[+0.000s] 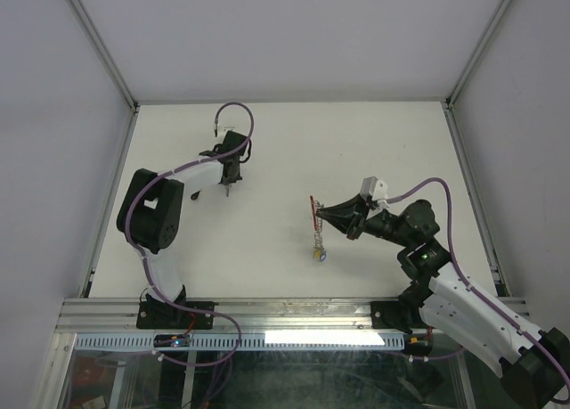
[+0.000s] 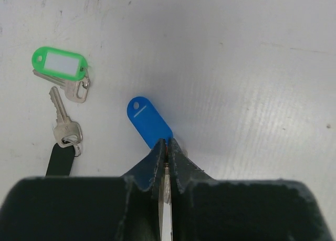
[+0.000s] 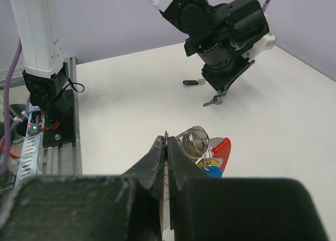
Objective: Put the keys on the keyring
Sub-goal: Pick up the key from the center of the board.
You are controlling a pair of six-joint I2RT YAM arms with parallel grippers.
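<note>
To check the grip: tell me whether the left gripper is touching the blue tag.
Touching. The left wrist view shows the left gripper shut on the blue tag, the tag's near end pinched between the fingertips.

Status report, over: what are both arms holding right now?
Left gripper: jaws shut on blue-tagged key. Right gripper: jaws shut on keyring. Green-tagged key and black-tagged key loose nearby, nothing blocking.

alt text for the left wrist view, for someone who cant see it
The left gripper is shut on the near end of a blue key tag lying on a white table. To its left lie a green-framed tag with a small key, and a silver key ringed to a black tag.
</note>
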